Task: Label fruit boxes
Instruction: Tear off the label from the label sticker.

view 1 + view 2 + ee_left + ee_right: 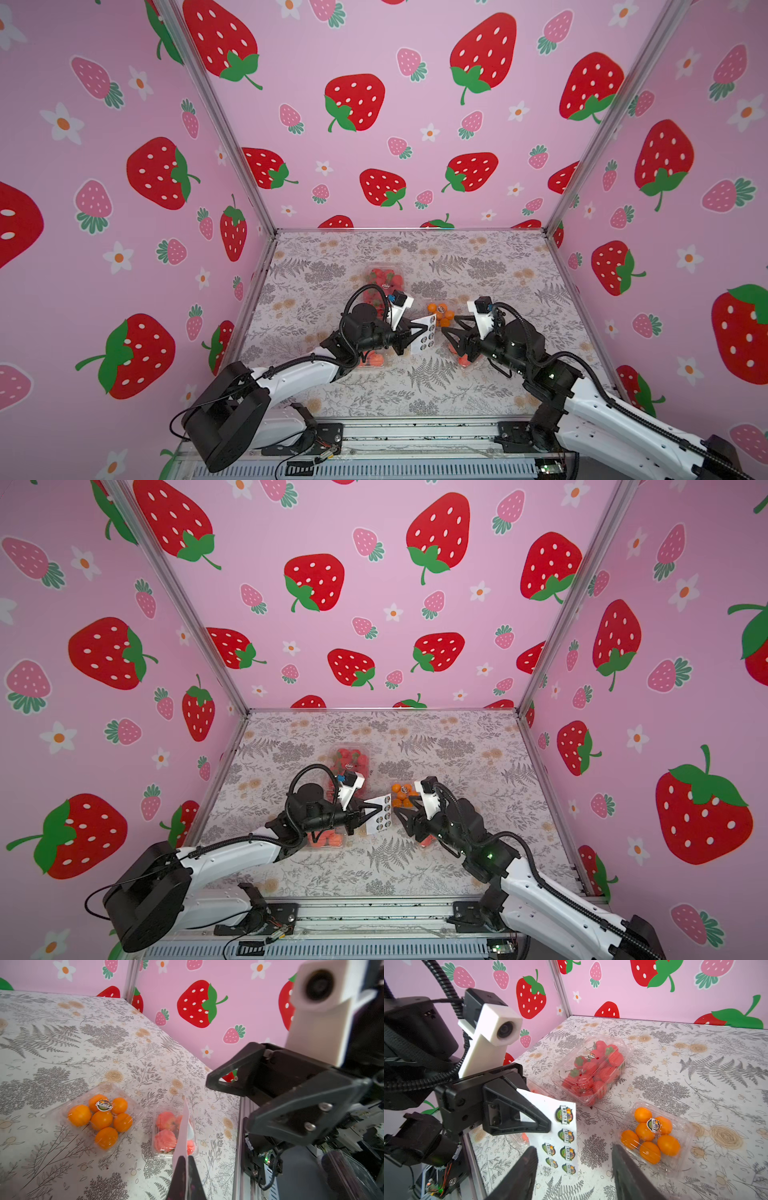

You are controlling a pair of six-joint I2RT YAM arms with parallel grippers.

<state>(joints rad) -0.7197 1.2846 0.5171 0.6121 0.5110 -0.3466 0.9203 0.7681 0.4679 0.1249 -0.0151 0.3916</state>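
Right wrist view: the large clear plastic clamshell of red strawberries (591, 1070), mid-frame, and the small clear clamshell of oranges (652, 1134), lower right, each carry a sticker. The small clamshell of peach-pink fruit (164, 1136) shows none, and the large peach-pink clamshell (372, 360) sits mostly hidden. The left end effector (546, 1124) pinches the white sheet of round stickers (556, 1136). The right end effector (574, 1147) stands spread.

Sticker sheet (556, 1141): round labels (566, 1134), each crossed by a dark lettered banner. Wording too blurred to read. One such label also sits on the orange punnet (679, 1126) lid and one on the strawberry punnet (593, 1076) lid, equally unreadable.
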